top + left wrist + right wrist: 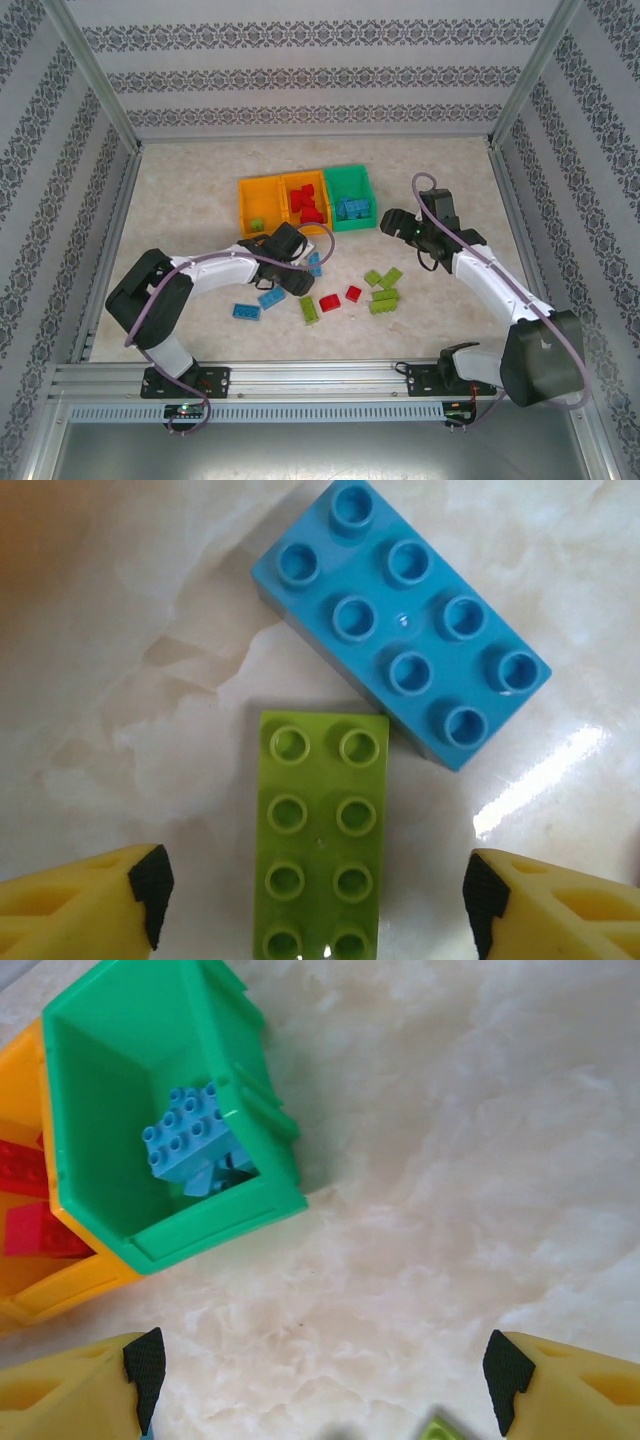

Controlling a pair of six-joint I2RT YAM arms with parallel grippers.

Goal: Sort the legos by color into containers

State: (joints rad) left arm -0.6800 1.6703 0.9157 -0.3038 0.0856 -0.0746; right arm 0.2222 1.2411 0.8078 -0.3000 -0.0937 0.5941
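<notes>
Left wrist view looks straight down on a lime brick (322, 835) lying studs up on the table (120, 680). Its long axis runs up and down the picture, in line with the reach of the left gripper (315, 892). The jaws stand wide to either side of it with a clear gap on each side, gripping nothing. A blue brick (400, 620) lies just beyond, also studs up, slanted from upper left to lower right. Its long edge meets the lime one's far right corner.

From above, three bins sit in a row mid-table. The first orange bin (262, 198) has one lime piece in it, the second orange bin (292, 185) holds red ones, and the green bin (350, 182) holds blue ones. The right gripper (325, 1375) hangs just beside the green bin, its jaws spread wide over bare table with nothing between them. Loose bricks (329, 302) in red, blue and lime lie scattered between the arms.
</notes>
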